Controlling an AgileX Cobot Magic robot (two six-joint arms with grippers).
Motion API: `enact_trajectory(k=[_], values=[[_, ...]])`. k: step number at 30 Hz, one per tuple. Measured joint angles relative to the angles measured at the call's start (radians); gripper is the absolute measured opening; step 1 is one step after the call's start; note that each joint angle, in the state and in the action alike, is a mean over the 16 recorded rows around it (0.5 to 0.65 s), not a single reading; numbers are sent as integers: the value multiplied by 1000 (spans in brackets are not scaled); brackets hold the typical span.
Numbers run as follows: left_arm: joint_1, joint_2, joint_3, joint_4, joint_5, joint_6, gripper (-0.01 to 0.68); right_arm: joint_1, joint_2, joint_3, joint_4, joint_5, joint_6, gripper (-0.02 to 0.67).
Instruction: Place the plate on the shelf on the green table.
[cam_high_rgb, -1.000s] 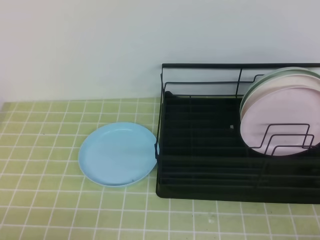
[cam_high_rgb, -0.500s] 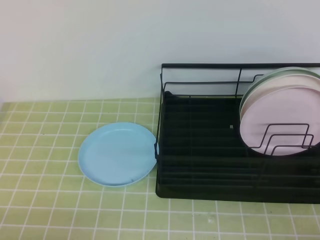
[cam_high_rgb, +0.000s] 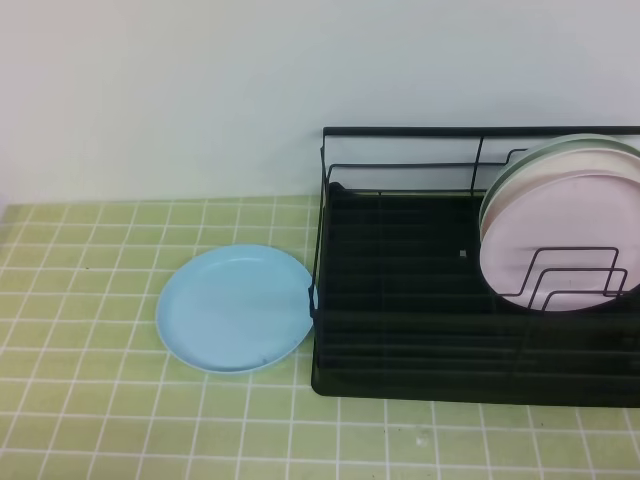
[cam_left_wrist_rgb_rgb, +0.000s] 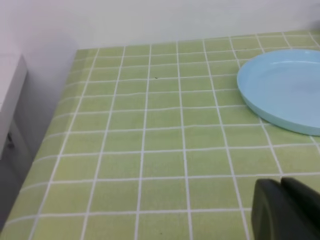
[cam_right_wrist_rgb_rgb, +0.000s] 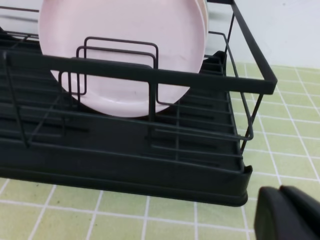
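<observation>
Reach not begun: I have both pincers closed and empty.
The plate (cam_left_wrist_rgb_rgb: 287, 90) lies flat on the green table (cam_left_wrist_rgb_rgb: 150, 150) ahead-right of my left gripper (cam_left_wrist_rgb_rgb: 282, 210), touching the shelf (cam_high_rgb: 400, 330); next I open and approach its rim.

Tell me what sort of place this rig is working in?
Most likely a kitchen counter, or a mock-up of one: a tiled green table, a black wire shelf holding a pink plate upright, and a light-blue plate lying flat beside it against a plain white wall.

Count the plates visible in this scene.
4: a round light-blue plastic plate flat on the green tiled table; a pale pink plate, with a cream plate and a green plate behind it, upright in the black wire rack.
</observation>
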Motion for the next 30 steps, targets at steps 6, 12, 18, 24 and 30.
enact_trajectory(k=[6, 12, 18, 24, 30], values=[[0, 0, 0, 5, -153, 1, 0, 0, 0, 0, -3, -4, 2, -3], [0, 0, 0, -3, -375, 1, 0, 0, 0, 0, 10, -14, 12, -3], [1, 0, 0, -17, -551, -2, 0, 0, 0, 0, 19, -20, 23, -3], [3, 0, 0, -43, -611, -65, 0, 0, 0, 0, -25, -17, 24, -3], [4, 0, 0, -65, -622, -156, 0, 0, 0, 0, -94, -12, 17, -3]])
